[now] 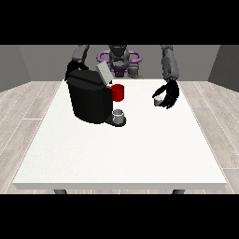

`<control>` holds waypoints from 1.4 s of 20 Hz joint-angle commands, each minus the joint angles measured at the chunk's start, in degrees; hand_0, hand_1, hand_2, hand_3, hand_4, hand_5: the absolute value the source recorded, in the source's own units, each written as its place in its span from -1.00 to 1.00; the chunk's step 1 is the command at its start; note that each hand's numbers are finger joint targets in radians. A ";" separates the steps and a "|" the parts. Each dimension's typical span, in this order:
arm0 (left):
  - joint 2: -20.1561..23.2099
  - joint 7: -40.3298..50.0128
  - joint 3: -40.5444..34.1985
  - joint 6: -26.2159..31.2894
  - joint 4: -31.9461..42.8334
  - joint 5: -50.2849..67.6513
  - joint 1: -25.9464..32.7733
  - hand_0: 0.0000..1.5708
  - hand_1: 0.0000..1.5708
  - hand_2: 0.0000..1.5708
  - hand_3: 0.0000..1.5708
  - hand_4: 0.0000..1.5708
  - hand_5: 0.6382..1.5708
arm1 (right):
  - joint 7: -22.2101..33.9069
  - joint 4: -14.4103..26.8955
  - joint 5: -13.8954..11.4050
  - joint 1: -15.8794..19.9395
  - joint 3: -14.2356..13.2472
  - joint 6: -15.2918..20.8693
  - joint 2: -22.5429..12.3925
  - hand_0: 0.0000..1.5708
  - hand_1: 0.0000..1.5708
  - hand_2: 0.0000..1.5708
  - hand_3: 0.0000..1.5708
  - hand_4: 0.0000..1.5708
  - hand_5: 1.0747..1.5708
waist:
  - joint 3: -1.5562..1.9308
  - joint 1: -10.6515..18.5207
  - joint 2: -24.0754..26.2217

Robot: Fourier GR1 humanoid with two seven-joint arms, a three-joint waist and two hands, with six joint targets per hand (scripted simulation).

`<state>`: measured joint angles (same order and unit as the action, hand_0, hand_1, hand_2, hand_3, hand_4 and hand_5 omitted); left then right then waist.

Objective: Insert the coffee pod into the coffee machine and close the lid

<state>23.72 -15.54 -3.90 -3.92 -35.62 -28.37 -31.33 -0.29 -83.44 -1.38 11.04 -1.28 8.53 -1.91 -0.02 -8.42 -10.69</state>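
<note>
A black coffee machine (88,98) stands on the white table (121,154) at the view's left, its grey lid (104,73) tilted up and open. A grey cup (119,114) sits on the machine's tray at its front. A small grey coffee pod (158,101) is at the hand at the view's right (169,94), whose black fingers curl around it just above the table. The hand at the view's left (73,67) is behind the top of the machine, mostly hidden by it.
The machine's red pod holder juts out above the grey cup. The table's front edge runs near the picture's bottom. Wooden floor surrounds the table.
</note>
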 commanded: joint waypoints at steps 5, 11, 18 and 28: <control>3.61 -4.61 -1.38 -6.41 5.10 -3.72 -3.76 0.26 0.26 0.39 0.10 -0.64 1.00 | -1.31 -3.48 1.79 1.72 0.53 -0.92 0.31 -1.00 -1.00 -1.00 -1.00 -0.36 1.00 | -0.02 -2.92 -4.82; 4.07 -5.74 0.82 -4.55 5.91 -6.57 -3.28 0.49 0.49 0.64 0.51 -0.47 1.00 | 4.00 -2.24 4.21 2.59 -2.30 -1.85 -2.29 -1.00 -1.00 -1.00 -1.00 -0.46 1.00 | -0.01 -0.94 -1.85; 2.69 -6.14 1.11 4.32 1.27 -4.53 -10.39 0.85 0.85 0.85 0.77 -0.21 1.00 | -3.54 6.14 2.89 1.25 -2.04 0.86 1.50 -1.00 -1.00 -1.00 -1.00 -0.45 1.00 | 0.05 1.52 1.23; 1.80 -1.67 1.50 10.49 -1.97 -5.22 -15.40 0.57 0.57 0.68 0.64 -0.27 1.00 | -2.72 9.48 3.69 1.75 -2.51 -2.42 -1.25 -1.00 -1.00 -1.00 -1.00 -0.44 1.00 | 0.03 0.07 4.87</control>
<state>25.66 -18.61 -2.12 4.31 -36.63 -33.67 -45.15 -3.51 -74.73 1.67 13.04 -3.78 8.07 -2.05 0.02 -7.62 -6.98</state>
